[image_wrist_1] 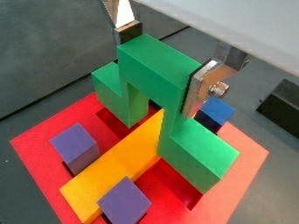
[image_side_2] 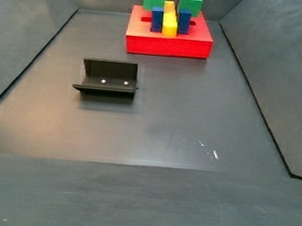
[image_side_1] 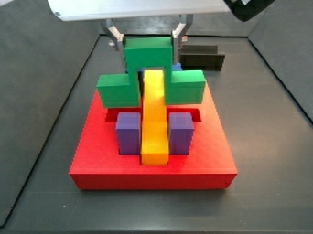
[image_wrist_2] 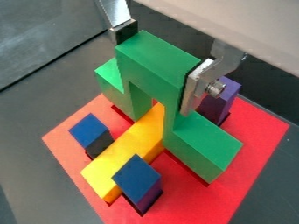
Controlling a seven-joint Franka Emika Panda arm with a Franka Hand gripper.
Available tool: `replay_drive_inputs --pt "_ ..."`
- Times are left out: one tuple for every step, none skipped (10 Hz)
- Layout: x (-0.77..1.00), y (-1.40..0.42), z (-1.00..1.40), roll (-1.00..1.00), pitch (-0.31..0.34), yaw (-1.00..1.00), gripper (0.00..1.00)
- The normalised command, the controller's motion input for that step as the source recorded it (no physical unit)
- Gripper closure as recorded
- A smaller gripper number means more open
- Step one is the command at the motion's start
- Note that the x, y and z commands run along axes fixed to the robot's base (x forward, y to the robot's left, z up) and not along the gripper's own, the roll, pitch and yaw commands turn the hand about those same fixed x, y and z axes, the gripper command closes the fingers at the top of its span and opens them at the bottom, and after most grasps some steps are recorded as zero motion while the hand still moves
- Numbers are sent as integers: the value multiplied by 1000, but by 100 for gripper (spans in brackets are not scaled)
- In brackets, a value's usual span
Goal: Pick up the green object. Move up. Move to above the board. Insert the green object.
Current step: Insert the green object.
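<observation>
The pincer (image_wrist_1: 160, 54) is closed on the green object (image_wrist_1: 158, 87). The raised middle cube of that piece is squeezed between the two silver fingers (image_wrist_1: 209, 86), one on each side. The same grip is seen in both wrist views, with the pincer (image_wrist_2: 162, 54) clamped on the green object (image_wrist_2: 158, 83). In a side view the pincer (image_side_1: 146, 35) is seen near the top middle of the frame, right over the board (image_side_1: 153, 164).

The tops of the fingers are cut off by a pale cover at the upper edge of the frames. In a side view the pincer is out of the frame, above its top edge, and the green object (image_side_2: 153, 0) is only a small green patch on the board (image_side_2: 169, 44) at the top of the frame.

The green object is bright green and shaped like a bridge. It is set astride the long yellow bar (image_side_1: 154, 114), over the middle of the red board. The bar is passed under its raised middle. Whether its low side cubes are pushed fully into the slots cannot be told. Purple blocks (image_side_1: 128, 131) are seen on both sides of the bar. A dark fixture (image_side_2: 107, 78) is seen on the floor, well apart from the board.
</observation>
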Motion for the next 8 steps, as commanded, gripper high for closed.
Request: replay_drive_inputs --pt "337 0 -49 0 0 14 100" --pt "306 0 -120 0 0 0 100" --pt "71 0 -237 66 -17 0 100" --pt "0 0 -289 120 -6 0 100" --pt "0 0 -243 120 0 0 100" --pt "-234 0 0 0 0 -40 100" --pt "-283 0 0 0 -27 -11 100" --pt "40 -117 -9 53 -27 0 100"
